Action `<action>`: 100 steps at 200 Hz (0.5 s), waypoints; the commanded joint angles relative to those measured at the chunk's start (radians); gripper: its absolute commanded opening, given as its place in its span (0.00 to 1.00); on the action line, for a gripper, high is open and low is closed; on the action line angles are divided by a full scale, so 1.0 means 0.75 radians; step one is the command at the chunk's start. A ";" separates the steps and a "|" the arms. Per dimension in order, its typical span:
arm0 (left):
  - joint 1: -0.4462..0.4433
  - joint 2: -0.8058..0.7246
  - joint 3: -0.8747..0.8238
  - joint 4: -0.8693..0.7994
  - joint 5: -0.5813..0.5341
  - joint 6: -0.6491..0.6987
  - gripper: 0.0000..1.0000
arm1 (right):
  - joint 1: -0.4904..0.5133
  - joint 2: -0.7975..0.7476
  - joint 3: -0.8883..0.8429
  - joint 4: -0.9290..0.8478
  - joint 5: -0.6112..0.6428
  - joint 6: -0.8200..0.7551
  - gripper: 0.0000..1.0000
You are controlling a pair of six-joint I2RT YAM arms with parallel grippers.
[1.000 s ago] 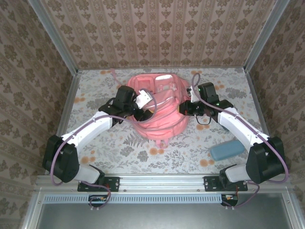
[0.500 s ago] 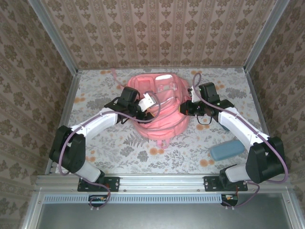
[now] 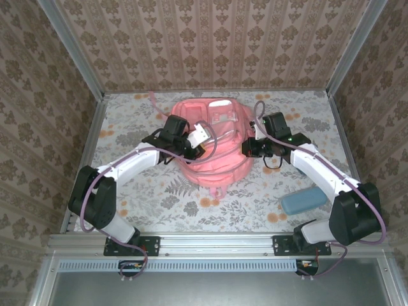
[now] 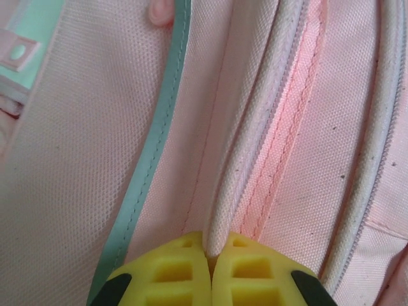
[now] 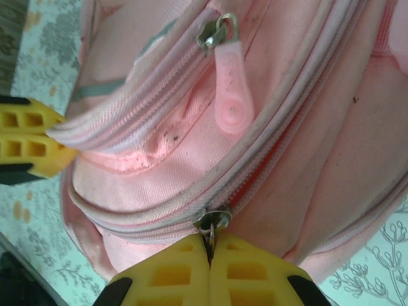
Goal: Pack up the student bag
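Observation:
The pink student bag (image 3: 220,167) lies mid-table with its front pockets up. My left gripper (image 3: 202,148) presses onto its left side; in the left wrist view its yellow fingers (image 4: 172,271) are shut on a pale piped seam of the bag (image 4: 76,127), beside a teal trim strip (image 4: 150,153). My right gripper (image 3: 246,148) sits at the bag's right side. In the right wrist view it (image 5: 209,247) is shut on a metal zipper pull (image 5: 213,223) of the bag (image 5: 319,159). A second, pink rubber pull (image 5: 229,102) hangs higher up.
A teal pencil case (image 3: 304,201) lies on the floral table (image 3: 159,197) near the right arm's base. A pink strap (image 3: 155,102) trails off the bag toward the back left. Patterned walls close in the back and both sides.
My left gripper has closed from open onto the bag's seam, after shifting slightly right over the bag. The right gripper has stayed shut on the zipper pull, barely moving.

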 commanded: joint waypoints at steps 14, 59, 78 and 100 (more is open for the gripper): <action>-0.042 -0.143 0.016 0.216 -0.239 -0.071 0.00 | 0.097 -0.045 0.064 -0.215 0.081 -0.128 0.00; -0.090 -0.162 0.023 0.294 -0.272 -0.090 0.00 | 0.215 -0.047 0.090 -0.186 -0.119 -0.159 0.00; -0.100 -0.147 0.022 0.322 -0.283 -0.109 0.00 | 0.243 -0.035 0.066 -0.044 -0.231 -0.077 0.00; -0.106 -0.137 0.014 0.350 -0.280 -0.130 0.00 | 0.289 -0.005 0.051 0.088 -0.273 0.004 0.00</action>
